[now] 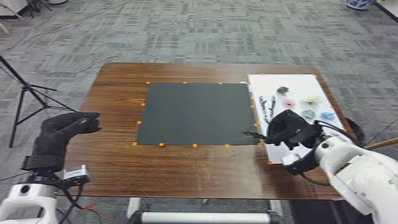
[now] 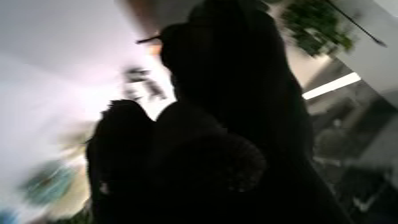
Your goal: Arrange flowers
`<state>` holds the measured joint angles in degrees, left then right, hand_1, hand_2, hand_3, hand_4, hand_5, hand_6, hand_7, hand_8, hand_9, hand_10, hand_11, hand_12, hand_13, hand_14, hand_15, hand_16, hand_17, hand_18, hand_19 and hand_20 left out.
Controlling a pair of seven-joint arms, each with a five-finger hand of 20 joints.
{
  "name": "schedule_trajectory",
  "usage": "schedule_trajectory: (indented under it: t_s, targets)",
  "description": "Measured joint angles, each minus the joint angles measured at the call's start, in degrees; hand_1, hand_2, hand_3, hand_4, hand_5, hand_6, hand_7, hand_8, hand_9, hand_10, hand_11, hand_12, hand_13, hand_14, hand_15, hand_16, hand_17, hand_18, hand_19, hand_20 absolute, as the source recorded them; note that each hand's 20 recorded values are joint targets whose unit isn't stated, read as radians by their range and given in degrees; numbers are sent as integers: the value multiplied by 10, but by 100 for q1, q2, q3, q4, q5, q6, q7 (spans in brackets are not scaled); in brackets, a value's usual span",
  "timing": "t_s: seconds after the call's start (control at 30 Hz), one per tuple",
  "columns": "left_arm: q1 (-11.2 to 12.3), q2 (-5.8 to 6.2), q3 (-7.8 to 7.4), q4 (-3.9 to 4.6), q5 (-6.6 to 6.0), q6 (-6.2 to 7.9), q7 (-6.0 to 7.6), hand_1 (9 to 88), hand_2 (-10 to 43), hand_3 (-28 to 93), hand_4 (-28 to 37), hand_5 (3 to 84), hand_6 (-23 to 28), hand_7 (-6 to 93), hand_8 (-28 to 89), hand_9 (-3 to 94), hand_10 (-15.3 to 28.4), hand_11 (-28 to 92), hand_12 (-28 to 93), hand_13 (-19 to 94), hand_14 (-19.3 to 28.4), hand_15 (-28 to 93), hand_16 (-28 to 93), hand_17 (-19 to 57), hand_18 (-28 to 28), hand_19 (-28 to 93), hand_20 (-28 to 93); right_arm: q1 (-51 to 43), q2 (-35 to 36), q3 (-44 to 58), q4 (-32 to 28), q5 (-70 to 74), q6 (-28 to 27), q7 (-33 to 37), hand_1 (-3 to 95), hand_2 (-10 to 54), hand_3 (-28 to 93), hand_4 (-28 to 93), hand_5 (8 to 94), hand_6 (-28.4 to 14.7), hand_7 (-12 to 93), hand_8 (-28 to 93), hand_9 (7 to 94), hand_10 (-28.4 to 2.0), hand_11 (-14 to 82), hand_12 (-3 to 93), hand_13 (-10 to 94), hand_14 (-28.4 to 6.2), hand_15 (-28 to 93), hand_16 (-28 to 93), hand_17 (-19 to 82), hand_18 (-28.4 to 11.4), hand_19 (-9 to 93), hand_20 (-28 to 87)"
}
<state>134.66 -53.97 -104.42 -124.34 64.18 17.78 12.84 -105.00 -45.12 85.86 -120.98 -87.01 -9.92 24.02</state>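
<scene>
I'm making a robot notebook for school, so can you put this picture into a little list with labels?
Right hand: over the white board, holding a green sprig
Left hand: by the table's left edge
On the board: flowers, including a pink flower and a blue flower
Middle of table: dark sheet

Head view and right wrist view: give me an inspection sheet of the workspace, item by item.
surface: brown table, dark mat, orange markers around it
job's things: flowers and dark stems on white board; green sprig
clutter: nothing seen
hands: right hand pinches sprig near board's left edge; left hand relaxed at table's left edge
cables: black cable by right wrist, red cable near left arm
surroundings: tripod left, grey carpet
</scene>
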Motion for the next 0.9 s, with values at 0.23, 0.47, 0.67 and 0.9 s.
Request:
schedule_trajectory:
  t_s: [0.23, 0.47, 0.67, 0.9]
  targets:
    - [-26, 455, 145, 475, -548, 1024, 145, 230, 241, 587, -282, 599, 11, 202, -85, 570, 148, 218, 145, 418, 151, 172, 6, 107, 117, 140, 235, 1243, -366, -946, 327, 1541, -169, 983, 860, -95, -43, 369, 732, -79, 367, 261, 921, -127, 362, 334, 937, -28, 617, 249, 768, -40, 932, 413]
    - [-395, 745, 416, 879, -1379, 2238, 538, 232, 323, 584, -283, 597, 10, 181, -88, 563, 133, 177, 110, 368, 121, 111, -5, 95, 90, 80, 209, 2208, -1189, -1745, 1097, 2756, 51, 1570, 859, -95, -40, 365, 732, -86, 378, 240, 929, -131, 343, 325, 937, -32, 614, 243, 769, -38, 932, 398]
    - [-632, 830, 547, 874, -1216, 2414, 480, 203, 324, 625, -283, 591, 12, 175, -89, 550, 129, 173, 100, 361, 119, 110, -11, 91, 84, 69, 206, 2950, -1822, -2348, 1698, 2786, 378, 1741, 694, -95, 453, -20, 733, -91, 389, 217, 935, -131, 319, 293, 937, -32, 611, 239, 770, -36, 932, 385]
    - [-774, 874, 751, 855, -934, 2441, 404, 201, 301, 644, -283, 590, 11, 178, -88, 549, 133, 179, 102, 387, 138, 122, -1, 86, 99, 93, 212, 3544, -2405, -2729, 2030, 2213, 420, 1713, 672, -95, 508, -73, 742, -91, 382, 202, 937, -139, 281, 274, 937, -30, 610, 232, 772, -34, 932, 369]
